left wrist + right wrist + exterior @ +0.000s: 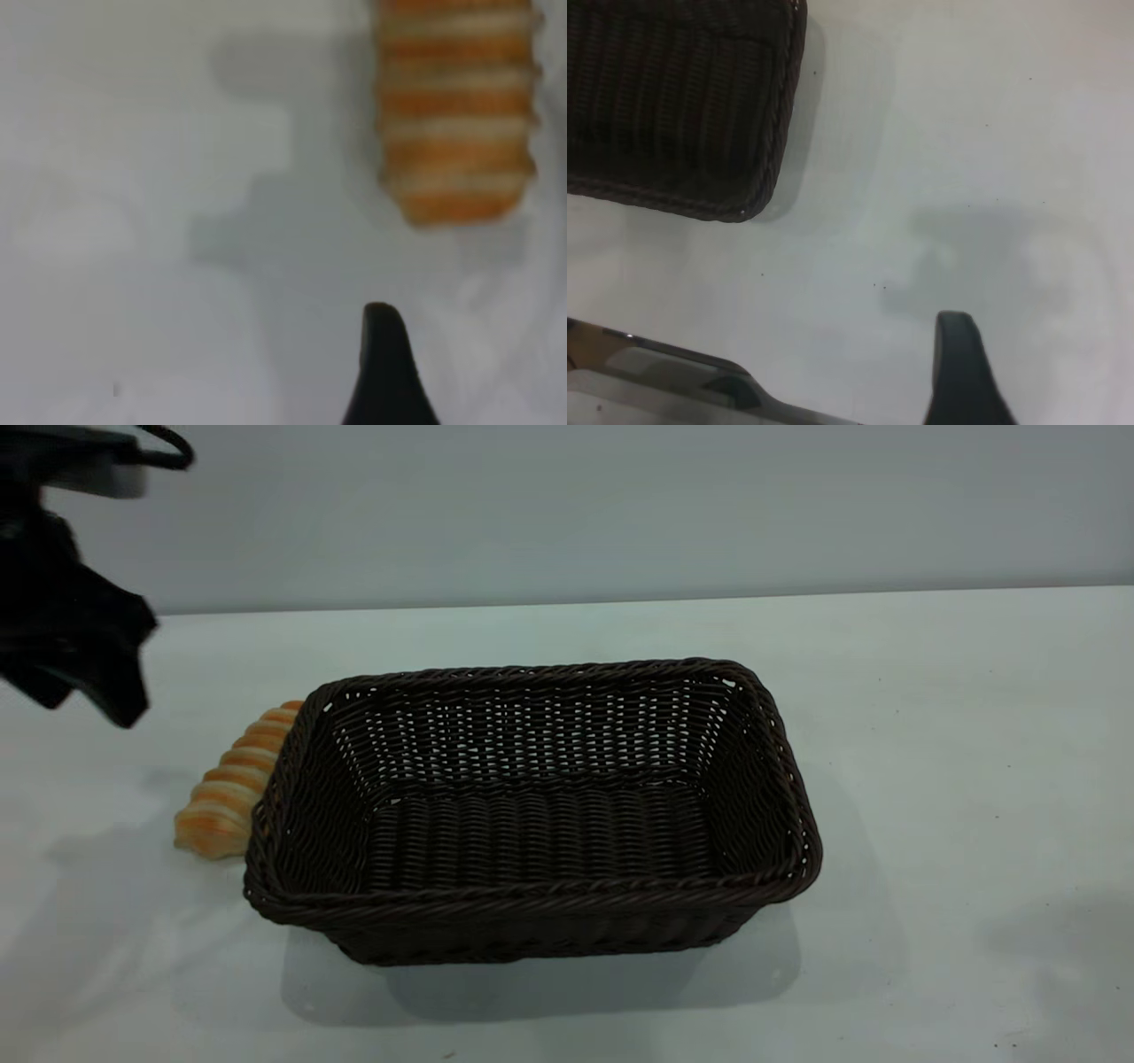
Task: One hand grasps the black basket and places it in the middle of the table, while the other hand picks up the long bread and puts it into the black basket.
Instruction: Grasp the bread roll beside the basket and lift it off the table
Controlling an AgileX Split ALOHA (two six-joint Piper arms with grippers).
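The left gripper (89, 682) hangs in the air at the far left of the exterior view, above the table (930, 779) and up and to the left of the bread (232, 784). It holds nothing. Its jaws stand apart, though only one dark fingertip (383, 354) shows in the left wrist view, over bare table short of the loaf's end.

The basket (532, 921) sits flat near the middle of the table, long side toward the camera, with nothing inside it. The bread lies on the table just outside the basket's left short wall, right up against it or very nearly; its far end is hidden behind the rim.

The right gripper is out of the exterior view. In the right wrist view one of its fingertips (961, 363) hovers over bare table, well clear of the basket's corner (757, 199); the gripper is open.
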